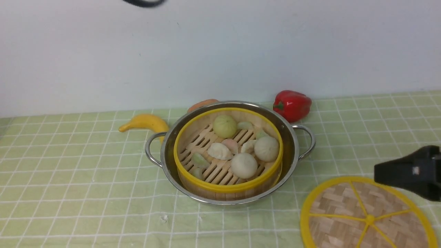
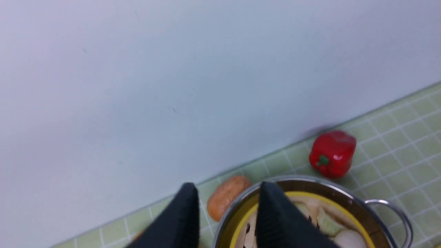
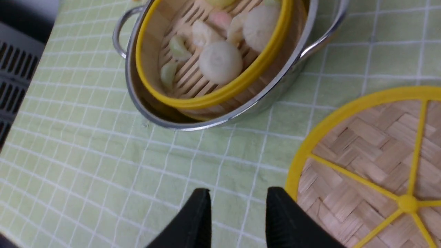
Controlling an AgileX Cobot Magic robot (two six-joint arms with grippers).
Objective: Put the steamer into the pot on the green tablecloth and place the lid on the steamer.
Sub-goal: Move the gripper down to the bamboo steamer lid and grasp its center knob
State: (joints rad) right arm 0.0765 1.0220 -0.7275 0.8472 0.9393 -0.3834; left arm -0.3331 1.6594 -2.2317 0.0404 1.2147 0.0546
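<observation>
So the lid [image 1: 358, 203] lies flat on the green tablecloth [image 1: 113, 186], right of the pot [image 1: 297, 162], nearest the right pincer [image 3: 237, 203] (spread, nothing in it). Left pincer [image 2: 229, 196] is spread and empty too.

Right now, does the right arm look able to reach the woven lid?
Probably yes: the right gripper hangs open and empty near the lid, and nothing lies on top of it.

pale plain wall [image 1: 220, 51], small dark marks
</observation>
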